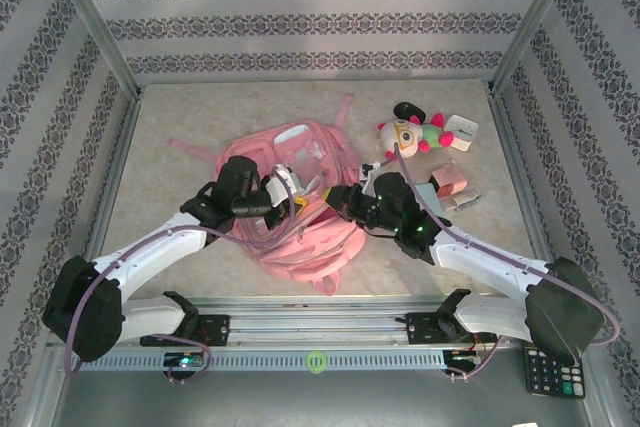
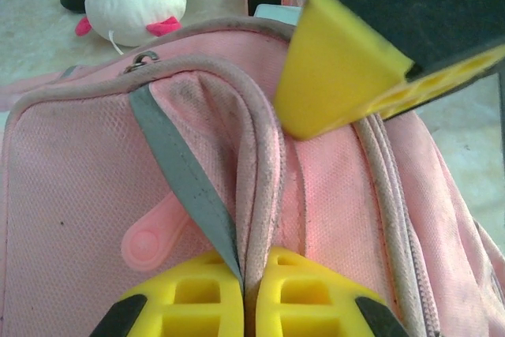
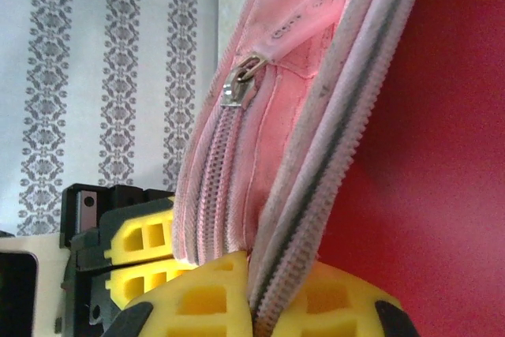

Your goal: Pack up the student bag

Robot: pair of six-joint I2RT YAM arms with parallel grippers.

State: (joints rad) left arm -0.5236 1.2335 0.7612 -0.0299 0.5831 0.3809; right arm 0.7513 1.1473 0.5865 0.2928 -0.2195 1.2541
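The student bag (image 1: pixel 318 247), a large soft pink fabric backpack, lies in the middle of the beige table (image 1: pixel 150 167), between the two arms. The left gripper (image 2: pixel 246 274) is clamped on a raised fold of the bag's rim, a grey strip (image 2: pixel 177 167) caught between its yellow fingers. The right gripper (image 3: pixel 256 293) is pinched tight on the bag's zipper edge, below a silver zipper pull (image 3: pixel 239 84). Behind the bag to the right lie a white plush toy with pink hands (image 1: pixel 408 132) and a small pink box (image 1: pixel 452 182).
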